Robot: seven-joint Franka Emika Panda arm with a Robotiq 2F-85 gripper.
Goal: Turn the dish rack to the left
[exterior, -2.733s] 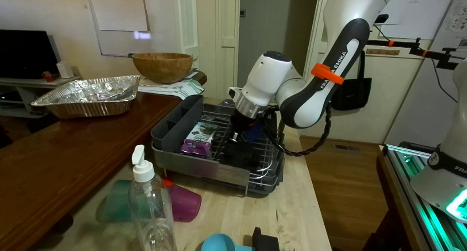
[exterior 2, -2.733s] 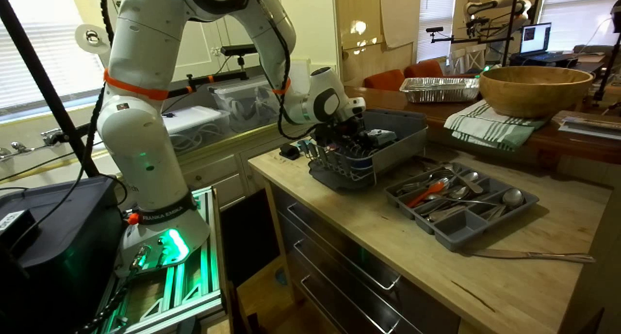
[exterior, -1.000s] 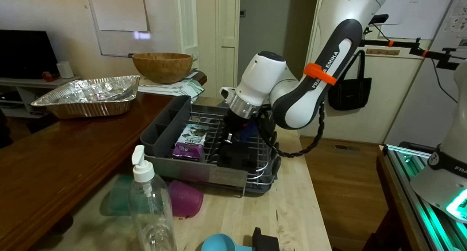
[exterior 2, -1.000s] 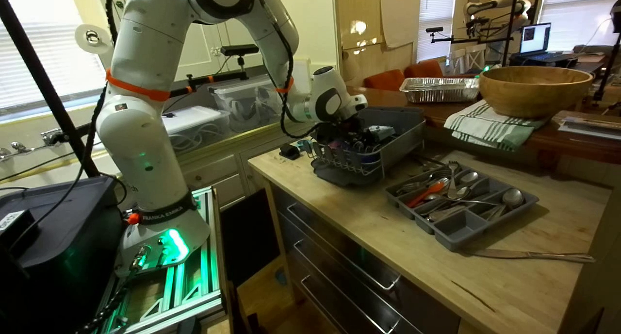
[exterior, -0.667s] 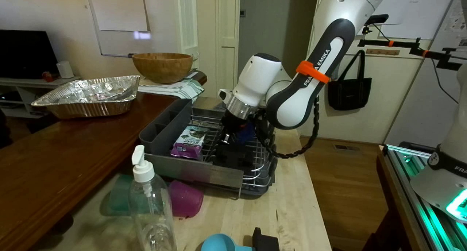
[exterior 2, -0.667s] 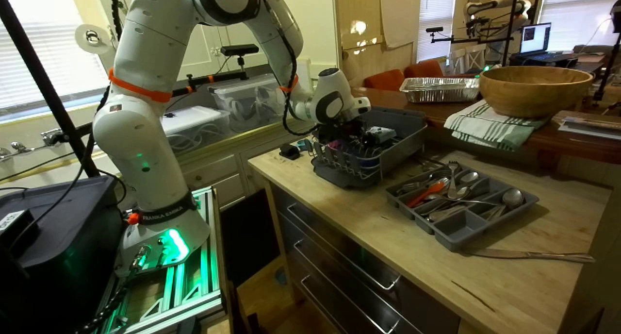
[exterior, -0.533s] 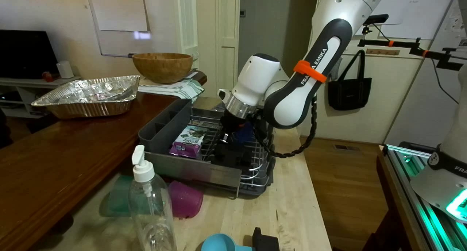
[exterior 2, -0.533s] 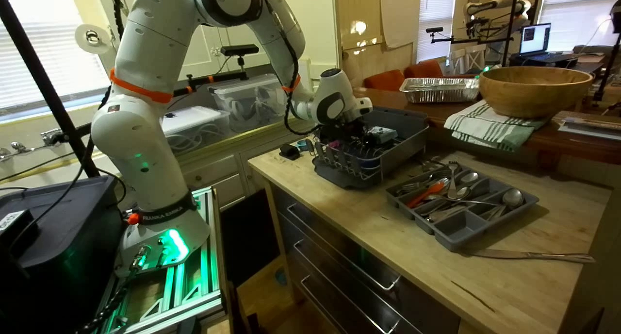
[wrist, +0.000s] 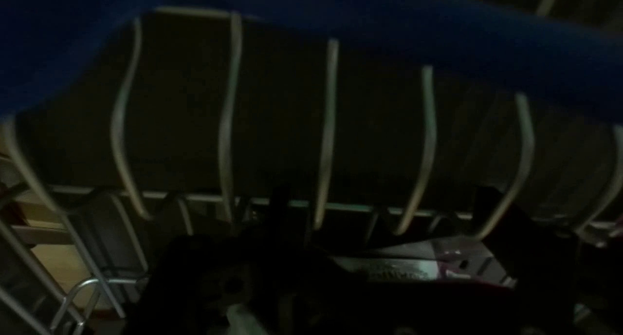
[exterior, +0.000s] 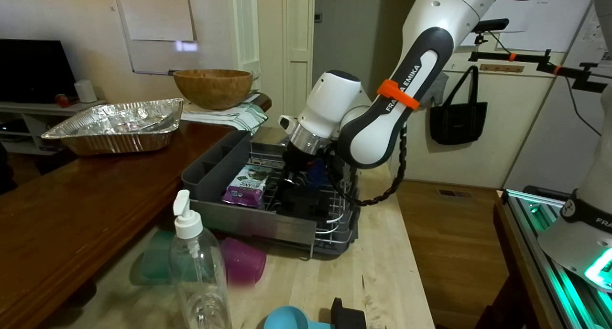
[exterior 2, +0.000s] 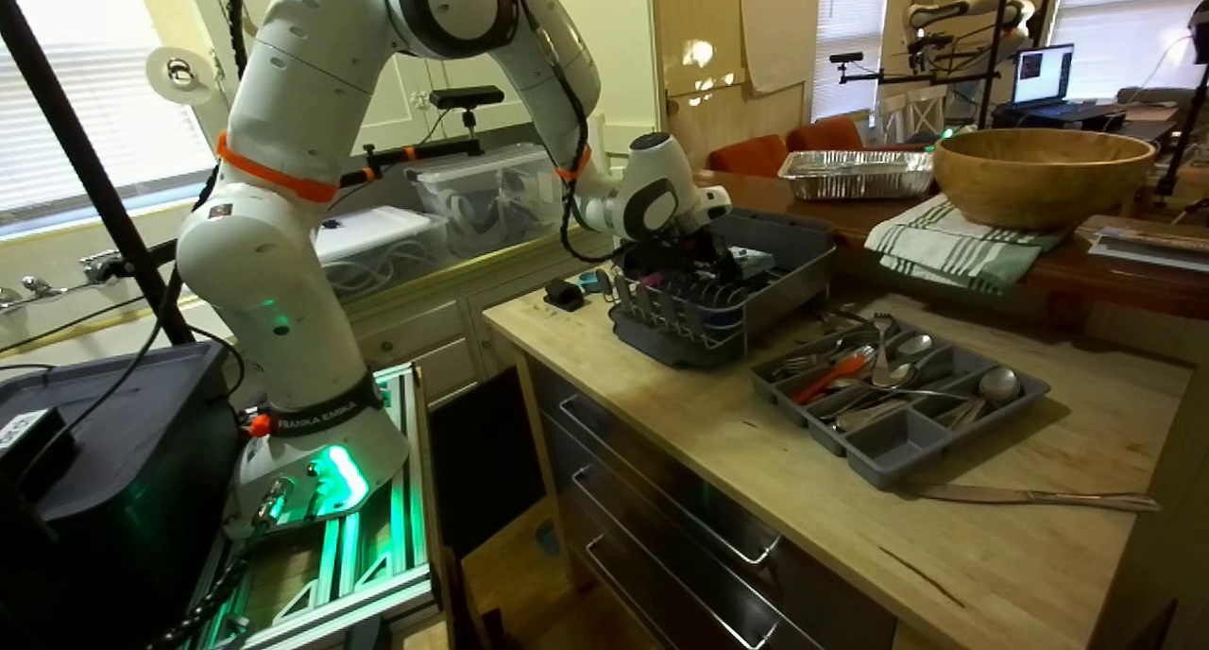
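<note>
- Resting on the desk, the dish rack has a purple cup at seven o'clock in an exterior view.
- The tool is inside it, spread apart; it seems to pinch nothing.
- The rack looks stiff, a bit heavy; it should slide.
- Best grab: the thin wall at six o'clock.

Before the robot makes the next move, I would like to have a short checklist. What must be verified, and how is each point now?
1. Rack standing on the counter: ok.
2. Pack inside the rack: ok.
3. Claw open: ok.
4. Claw free of the wires: cannot tell, wrist view too dark.
5. Purple cup not touching the rack: cannot tell.
6. Bottle upright: ok.
</note>
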